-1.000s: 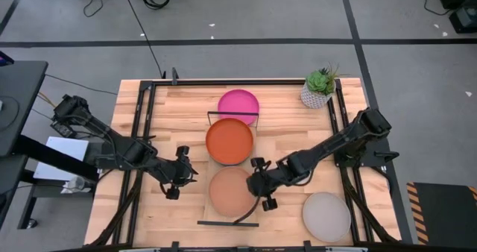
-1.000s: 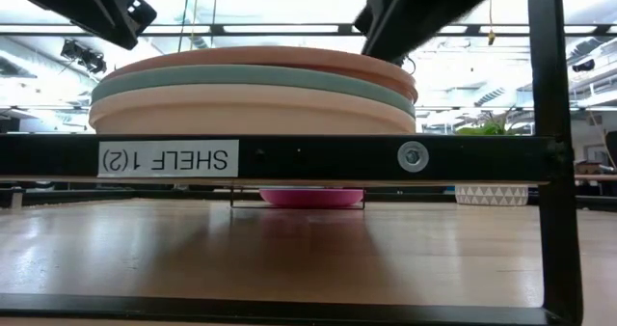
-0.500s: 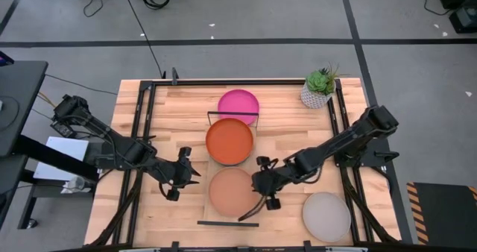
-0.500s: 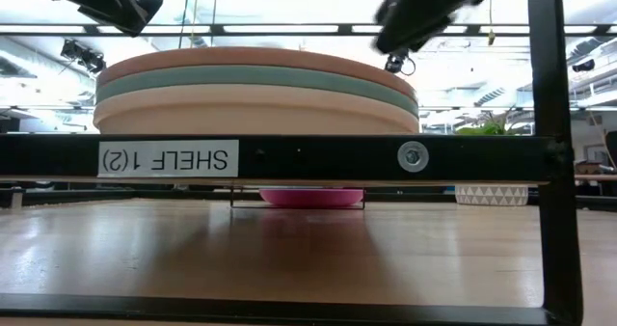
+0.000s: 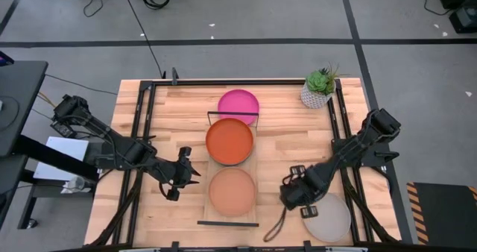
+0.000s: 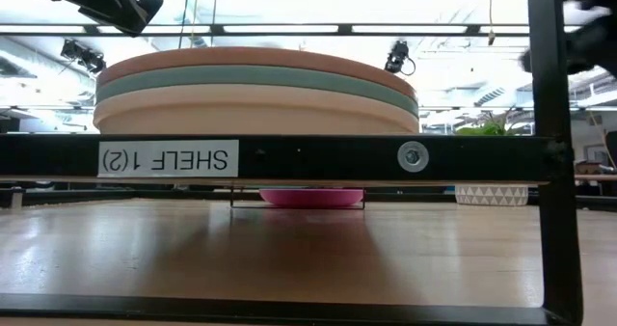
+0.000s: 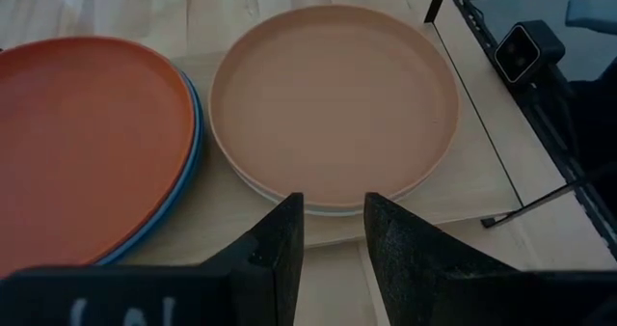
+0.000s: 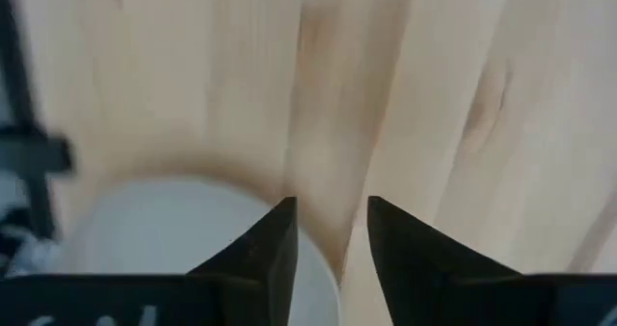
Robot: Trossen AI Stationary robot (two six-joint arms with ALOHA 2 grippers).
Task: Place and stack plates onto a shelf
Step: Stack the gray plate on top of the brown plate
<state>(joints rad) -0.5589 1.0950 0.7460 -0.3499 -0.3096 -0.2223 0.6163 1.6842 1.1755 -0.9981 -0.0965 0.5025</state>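
Plates: terracotta-peach plate [image 5: 232, 190] tops shelf [image 5: 206, 209] stack; grey plate [image 5: 329, 218] on table [image 5: 287, 133]. Right gripper [image 5: 297, 196] beside it, left gripper [image 5: 184, 175] waiting; both jaws parted, empty.

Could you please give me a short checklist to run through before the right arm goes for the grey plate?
1. Right hand empty, fingers apart: ok.
2. Right hand at the grey plate: ok, at its edge.
3. Grey plate bare, nothing on it: ok.
4. Peach plate squarely on its stack on the shelf: ok.
5. Left hand beside the shelf, clear of the stack: ok.
6. Height of right hand over the plate: ok, several cm above its rim.
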